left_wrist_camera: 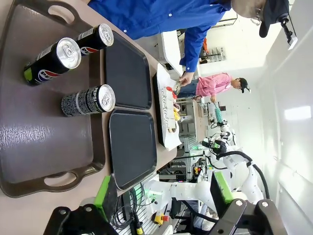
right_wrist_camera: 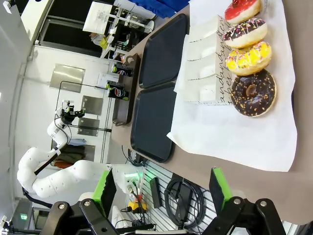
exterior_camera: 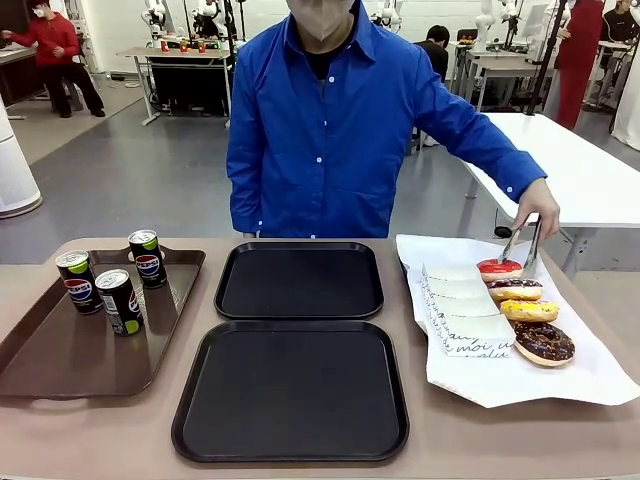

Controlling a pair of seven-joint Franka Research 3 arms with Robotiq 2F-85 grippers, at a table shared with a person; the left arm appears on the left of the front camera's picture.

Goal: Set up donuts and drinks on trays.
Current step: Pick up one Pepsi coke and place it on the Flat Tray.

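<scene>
Closest of all, left claw (left_wrist_camera: 164, 193) at the bottom edge of the left wrist view, green-padded fingers wide apart. Likewise right claw (right_wrist_camera: 161, 188) at the bottom edge of its own view, fingers spread, clamped on nothing. Lower centre of the front view: near black tray (exterior_camera: 290, 392), flat on the beige surface (exterior_camera: 100, 440). Just behind it, almost touching, far black tray (exterior_camera: 299, 280). Left of both, brown tray (exterior_camera: 60, 360) with three Pepsi cans (exterior_camera: 119, 300) upright in its far half, close together. Right side of the frame: white paper (exterior_camera: 570, 385) with four donuts (exterior_camera: 529, 310) in a row running near to far, chocolate donut (exterior_camera: 543, 343) nearest, then yellow, then a sprinkled one, red donut (exterior_camera: 499, 268) farthest. Just left of the row, paper sleeves (exterior_camera: 455, 310) with black script, overlapping one another. Upper right: person's hand (exterior_camera: 537, 205) holding metal tongs (exterior_camera: 522, 243), tips down at the red donut; contact hard to tell. Top centre, beyond the surface, person in a blue shirt (exterior_camera: 330, 140)
</scene>
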